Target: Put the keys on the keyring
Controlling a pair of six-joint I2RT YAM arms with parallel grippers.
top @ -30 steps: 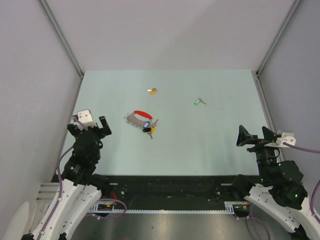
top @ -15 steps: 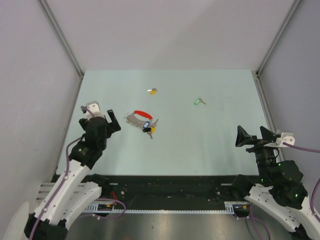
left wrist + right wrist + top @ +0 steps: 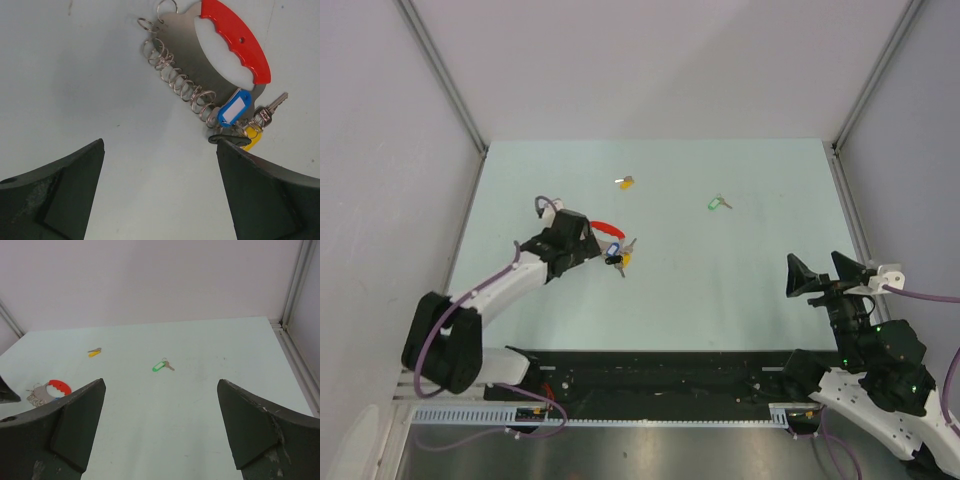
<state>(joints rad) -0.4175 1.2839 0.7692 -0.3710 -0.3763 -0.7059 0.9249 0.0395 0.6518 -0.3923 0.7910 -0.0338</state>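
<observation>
The keyring (image 3: 606, 239) lies on the left half of the table (image 3: 720, 290), flat. Its long axis runs on a slant from the red band (image 3: 237, 41) at the far end down to the bunch of keys and the blue tag (image 3: 233, 108) at the near end. A chain of wire rings (image 3: 176, 79) trails along its other edge.

In the left wrist view the whole bunch sits just ahead of the left gripper (image 3: 160, 187), past the fingertips and shifted toward the right-hand finger. The 2 fingers stand wide apart with nothing between them. Seen from above, this gripper is just beside the keyring's left end.

The 2 loose keys lie farther out. The yellow-headed key (image 3: 626, 182) is beyond the keyring, and the green-headed key (image 3: 718, 204) is off on the right half.

The right gripper (image 3: 817, 272), fingers also spread and empty, hangs near the table's right edge, well apart from everything. It is, though, the closer arm to the green-headed key, which lies ahead of it and slightly left.

I judge that the left arm takes the keyring.
</observation>
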